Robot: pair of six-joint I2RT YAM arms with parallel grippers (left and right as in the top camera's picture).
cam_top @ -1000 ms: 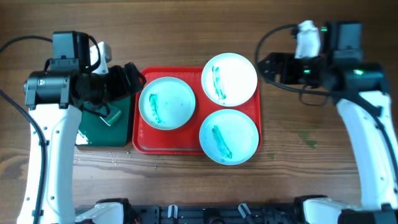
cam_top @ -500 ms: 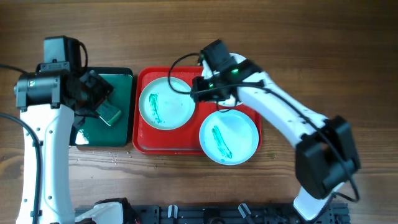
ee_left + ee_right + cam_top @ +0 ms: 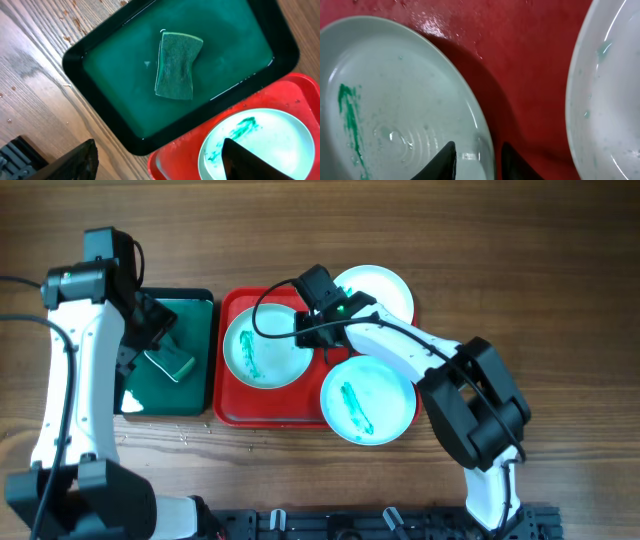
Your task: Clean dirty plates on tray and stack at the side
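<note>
Three white plates lie on the red tray: one at the left, one at the back right, one at the front right. The left and front plates carry teal smears. My right gripper sits at the left plate's right rim. In the right wrist view the right gripper straddles that plate's rim, one finger inside and one outside over the tray, closing on it. My left gripper hangs open and empty over the green tray, its fingers wide apart in the left wrist view.
A dark green tray of water stands left of the red one, with a green sponge lying in it, also clear in the left wrist view. Another plate lies close to the right gripper's right side. Bare wood surrounds both trays.
My right arm has swung from the far right onto the red tray, and its jaws have narrowed around the left plate's rim. The left arm has shifted slightly above the green tray.
</note>
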